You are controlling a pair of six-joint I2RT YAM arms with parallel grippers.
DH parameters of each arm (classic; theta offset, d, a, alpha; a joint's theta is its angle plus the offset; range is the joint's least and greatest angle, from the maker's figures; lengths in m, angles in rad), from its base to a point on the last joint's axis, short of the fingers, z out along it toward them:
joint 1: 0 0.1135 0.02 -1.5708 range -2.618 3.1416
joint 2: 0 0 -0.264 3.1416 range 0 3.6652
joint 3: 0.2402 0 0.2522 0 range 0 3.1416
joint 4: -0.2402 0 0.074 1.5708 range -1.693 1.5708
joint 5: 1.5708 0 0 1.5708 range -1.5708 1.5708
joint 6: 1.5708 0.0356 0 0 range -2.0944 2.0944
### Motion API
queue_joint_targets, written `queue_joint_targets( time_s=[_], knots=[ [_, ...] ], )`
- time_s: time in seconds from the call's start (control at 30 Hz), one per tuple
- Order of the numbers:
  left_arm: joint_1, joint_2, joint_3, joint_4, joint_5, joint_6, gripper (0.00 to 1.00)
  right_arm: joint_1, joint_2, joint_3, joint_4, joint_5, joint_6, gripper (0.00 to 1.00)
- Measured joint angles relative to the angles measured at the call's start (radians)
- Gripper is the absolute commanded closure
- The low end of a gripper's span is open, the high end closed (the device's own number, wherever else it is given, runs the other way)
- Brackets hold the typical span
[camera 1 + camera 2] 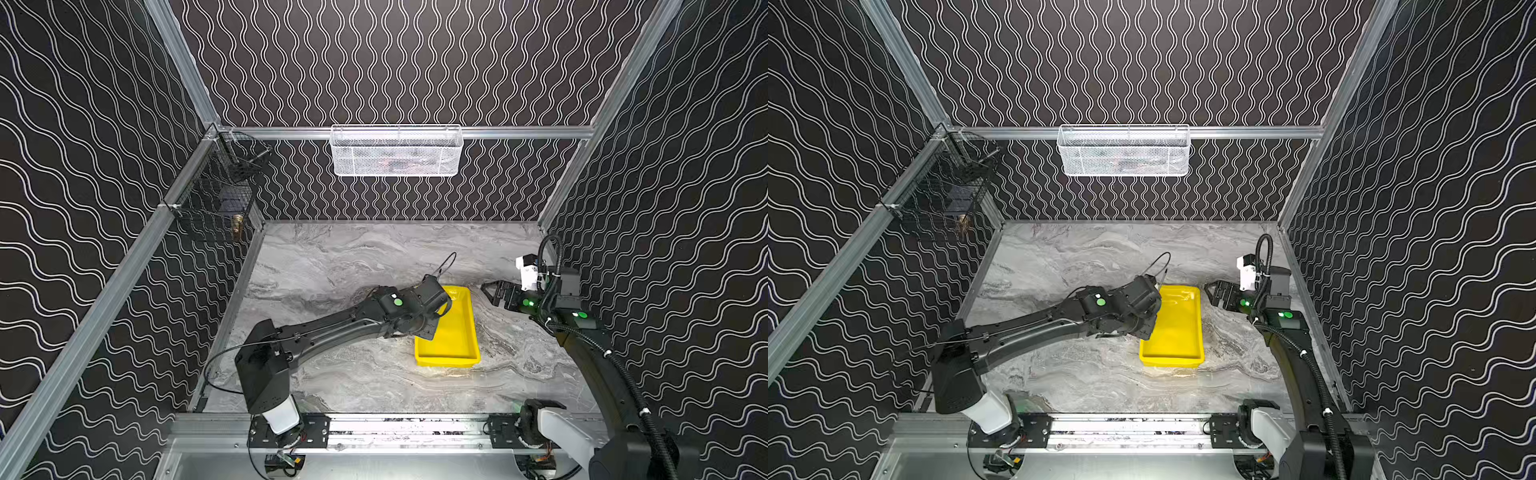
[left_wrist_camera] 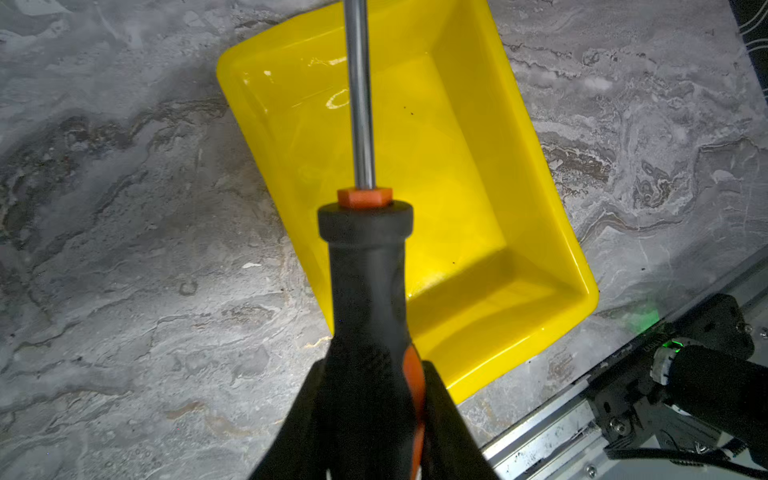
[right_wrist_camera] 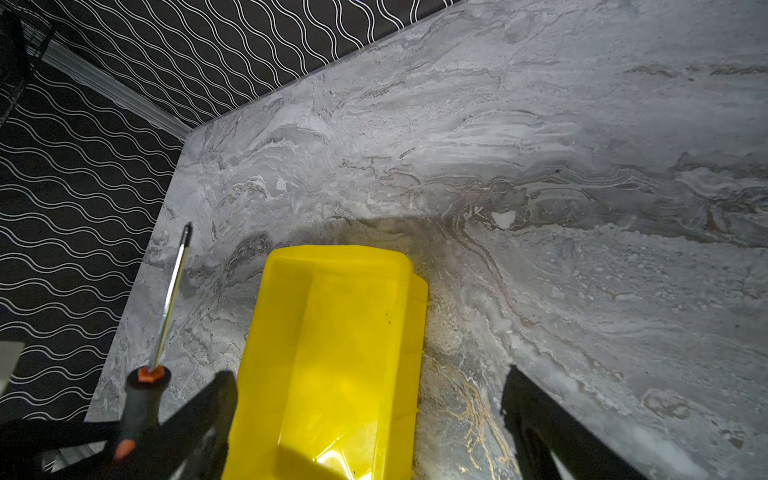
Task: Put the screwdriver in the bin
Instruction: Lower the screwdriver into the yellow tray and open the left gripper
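Presently on view: one left arm, mounted at the front rail, its long link reaching low and diagonally across the marbled table with the wrist over the left long wall of the bin. Its left gripper was hidden under the wrist in both top views. The left wrist view showed both dark fingers pressed tight on either side of the handle of the screwdriver, which it held firmly. The screwdriver had a black handle with orange trim and an orange collar, and its bright steel shaft ran straight out from the jaws. It was carried in the air beside and partly over the left wall of the yellow tray, and was not lying inside it. In a top view the thin shaft stuck out past the tray's far left corner, and the right wrist view showed the same shaft slanting up beside the tray. The bin sat flat on the table, right of centre, with its long side running front to back and its floor bare. One right arm rose from the front right corner and ran back along the right wall, with the wrist bent inward. Its right gripper pointed left near the tray's far right corner, raised off the table, with its jaws spread wide and nothing between them.
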Motion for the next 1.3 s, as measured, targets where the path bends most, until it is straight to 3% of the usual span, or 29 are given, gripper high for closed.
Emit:
queue_joint_targets(
  time_s=[0.63, 1.13, 1.3],
  knots=[
    [-0.031, 0.172, 0.017, 0.032, 0.067, 0.019, 0.9, -0.001, -0.004, 0.012, -0.004, 0.011, 0.0, 0.01],
    [-0.034, 0.311, 0.081, 0.056, 0.105, 0.019, 0.82, -0.001, -0.019, 0.005, -0.017, 0.032, -0.001, 0.01],
    [-0.034, 0.364, 0.103, 0.053, 0.105, 0.019, 0.74, -0.001, -0.021, 0.005, -0.018, 0.032, -0.002, 0.01]
  ],
)
